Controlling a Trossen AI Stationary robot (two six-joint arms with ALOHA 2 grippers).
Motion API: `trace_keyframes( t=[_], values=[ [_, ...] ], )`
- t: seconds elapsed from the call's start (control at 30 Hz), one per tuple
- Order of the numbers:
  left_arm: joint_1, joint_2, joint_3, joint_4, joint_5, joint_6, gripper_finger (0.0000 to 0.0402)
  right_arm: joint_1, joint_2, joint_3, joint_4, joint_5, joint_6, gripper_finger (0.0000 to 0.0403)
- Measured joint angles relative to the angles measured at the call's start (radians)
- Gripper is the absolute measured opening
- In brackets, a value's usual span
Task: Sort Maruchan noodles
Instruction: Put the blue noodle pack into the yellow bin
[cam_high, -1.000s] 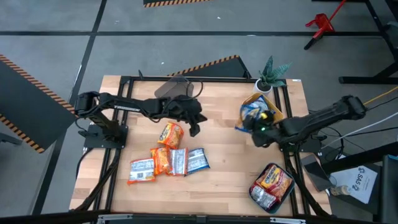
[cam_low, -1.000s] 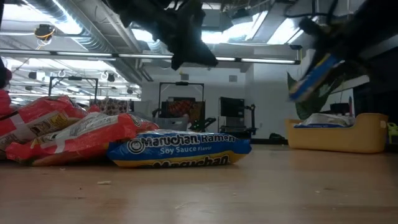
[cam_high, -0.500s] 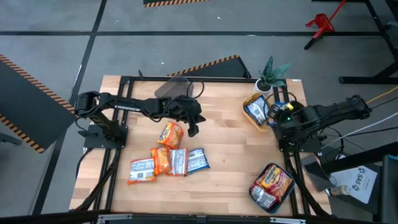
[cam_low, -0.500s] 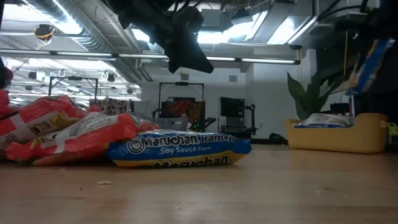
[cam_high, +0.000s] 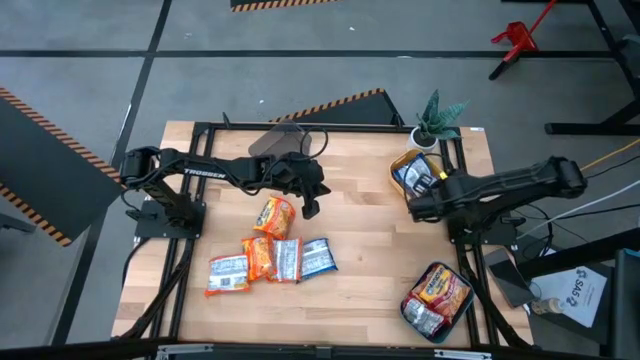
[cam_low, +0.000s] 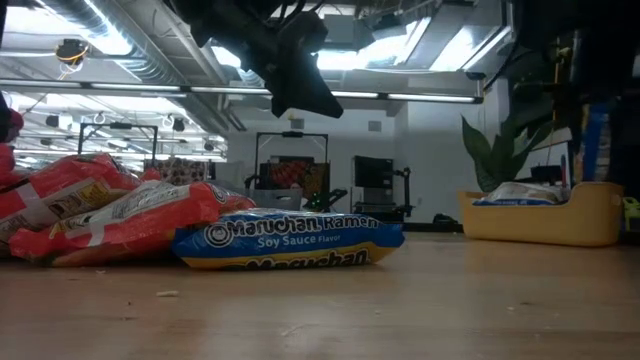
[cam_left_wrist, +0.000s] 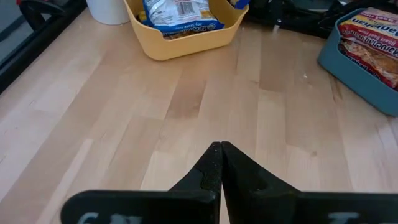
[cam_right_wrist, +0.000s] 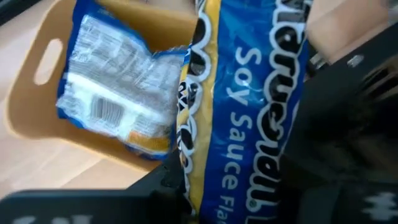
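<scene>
Your right end effector (cam_right_wrist: 249, 155) grips a blue packet (cam_right_wrist: 249, 93) just above the yellow bin (cam_right_wrist: 37, 118). Release off-center and the packet may catch the rim and fall onto the surface (cam_high: 370, 250). Left end effector (cam_left_wrist: 221, 155) is closed, empty.

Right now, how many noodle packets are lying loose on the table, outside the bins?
5: an orange packet beside the left claw, then a row of four: red-white, orange, white, blue. Overlaps may hide more.
</scene>
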Motion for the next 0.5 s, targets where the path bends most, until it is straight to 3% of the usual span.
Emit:
trace_keyframes(
  t=[0.5],
  values=[
    [0.000,0.000,0.001,-0.007,0.026,0.026,0.0000,-0.122,0.043,0.001,0.061,-0.070,-0.005,0.0110]
  ],
)
